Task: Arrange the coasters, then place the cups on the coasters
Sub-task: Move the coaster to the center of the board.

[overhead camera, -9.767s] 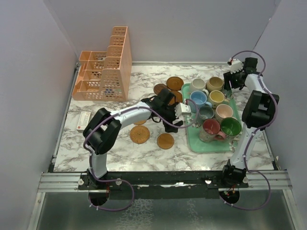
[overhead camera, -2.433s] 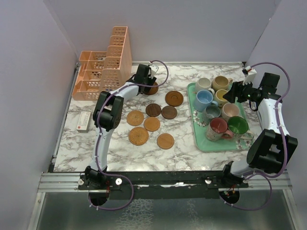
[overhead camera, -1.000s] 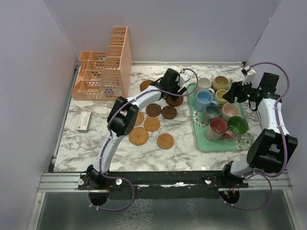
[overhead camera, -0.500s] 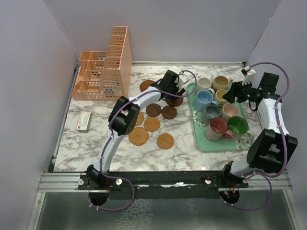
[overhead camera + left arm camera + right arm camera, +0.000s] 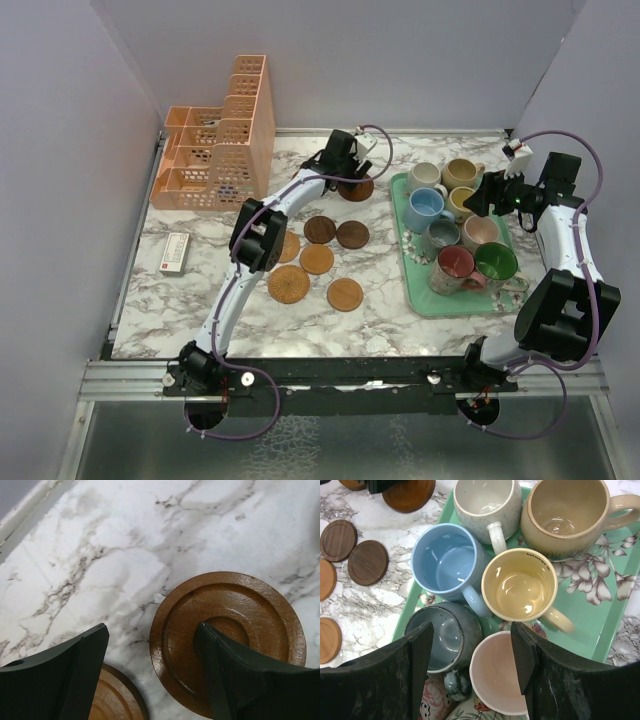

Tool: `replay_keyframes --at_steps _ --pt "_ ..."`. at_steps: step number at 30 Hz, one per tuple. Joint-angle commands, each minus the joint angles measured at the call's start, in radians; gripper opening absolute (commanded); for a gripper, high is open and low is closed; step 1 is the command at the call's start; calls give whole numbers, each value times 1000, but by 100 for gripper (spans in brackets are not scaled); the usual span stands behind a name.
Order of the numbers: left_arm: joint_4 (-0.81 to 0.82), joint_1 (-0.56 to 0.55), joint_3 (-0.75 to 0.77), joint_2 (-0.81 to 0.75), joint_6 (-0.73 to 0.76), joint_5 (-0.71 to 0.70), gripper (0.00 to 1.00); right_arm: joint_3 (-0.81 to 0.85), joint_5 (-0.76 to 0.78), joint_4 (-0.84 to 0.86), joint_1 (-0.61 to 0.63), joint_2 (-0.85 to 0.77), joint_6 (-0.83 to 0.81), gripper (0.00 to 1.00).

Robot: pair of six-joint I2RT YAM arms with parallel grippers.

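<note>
Left wrist view: left gripper [image 5: 151, 630] wide astride coaster [image 5: 240, 605] rim; arranging step, pinch next. Right gripper [image 5: 471, 627] wide above cups [image 5: 519, 587].

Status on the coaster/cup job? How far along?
Done: a cluster of coasters lies flat mid-table. In hand: left gripper, open, over a dark coaster further back; right gripper hovers open above the cups. Left: all eight cups sit on the tray, none on a coaster.
</note>
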Motion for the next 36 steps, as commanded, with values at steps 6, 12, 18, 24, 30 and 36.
replay_keyframes --at_steps 6,12,18,24,30,36 --pt "-56 35 60 58 10 -38 74 6 -9 -6 4 20 -13 64" --pt "-49 36 -10 11 9 -28 74 6 -9 -6 4 23 -13 64" --pt "-47 35 -42 -9 -3 2 74 7 -10 -9 4 24 -16 64" --pt "-48 27 -82 -34 -11 17 74 7 -13 -10 4 19 -19 64" --pt "-47 19 -128 -67 -23 34 74 8 -13 -13 4 19 -22 64" --pt "-40 10 -201 -115 -39 40 74 9 -18 -14 4 17 -22 64"
